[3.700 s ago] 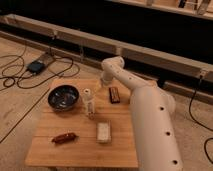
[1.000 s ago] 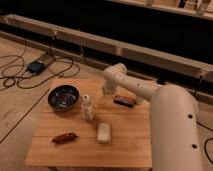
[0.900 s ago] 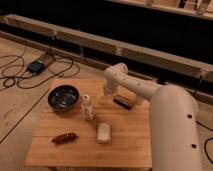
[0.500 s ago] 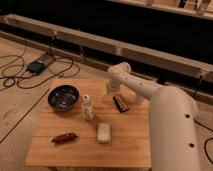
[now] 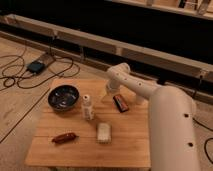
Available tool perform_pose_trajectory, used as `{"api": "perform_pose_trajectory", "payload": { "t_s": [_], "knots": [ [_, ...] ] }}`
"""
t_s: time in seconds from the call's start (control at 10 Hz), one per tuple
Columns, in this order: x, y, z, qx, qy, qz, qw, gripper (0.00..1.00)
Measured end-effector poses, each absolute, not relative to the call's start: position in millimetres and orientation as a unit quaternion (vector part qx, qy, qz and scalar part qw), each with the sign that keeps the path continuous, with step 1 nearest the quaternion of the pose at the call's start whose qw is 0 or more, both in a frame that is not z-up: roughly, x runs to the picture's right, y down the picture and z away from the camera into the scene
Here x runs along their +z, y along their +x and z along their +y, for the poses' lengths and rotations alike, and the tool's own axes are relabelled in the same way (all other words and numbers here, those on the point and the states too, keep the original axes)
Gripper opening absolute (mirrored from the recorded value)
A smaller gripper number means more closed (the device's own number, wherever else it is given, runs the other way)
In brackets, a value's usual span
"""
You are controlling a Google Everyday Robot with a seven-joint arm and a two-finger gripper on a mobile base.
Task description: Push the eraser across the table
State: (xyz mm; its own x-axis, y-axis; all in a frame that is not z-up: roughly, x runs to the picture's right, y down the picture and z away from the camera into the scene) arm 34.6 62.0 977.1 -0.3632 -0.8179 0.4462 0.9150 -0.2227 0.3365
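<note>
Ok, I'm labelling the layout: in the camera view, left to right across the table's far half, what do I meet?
Bowl, bottle, gripper low over the table, eraser just right of it.

Change over the sequence: the eraser [image 5: 120, 102] slid slightly toward the camera and turned diagonal on the tabletop [image 5: 75, 150]; the gripper [image 5: 107, 93] ended beside its left end.

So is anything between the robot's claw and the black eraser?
Nothing: the camera view shows only bare light-wood slatted table between the claw, at the table's far side, and the flat black red-edged eraser.
</note>
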Motion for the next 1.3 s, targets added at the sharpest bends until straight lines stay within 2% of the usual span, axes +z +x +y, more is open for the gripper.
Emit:
{"api": "perform_pose_trajectory", "payload": {
  "t_s": [1.3],
  "knots": [
    [911.2, 45.1, 139.9, -0.740, -0.146, -0.300, 0.584, 0.80]
  ]
}}
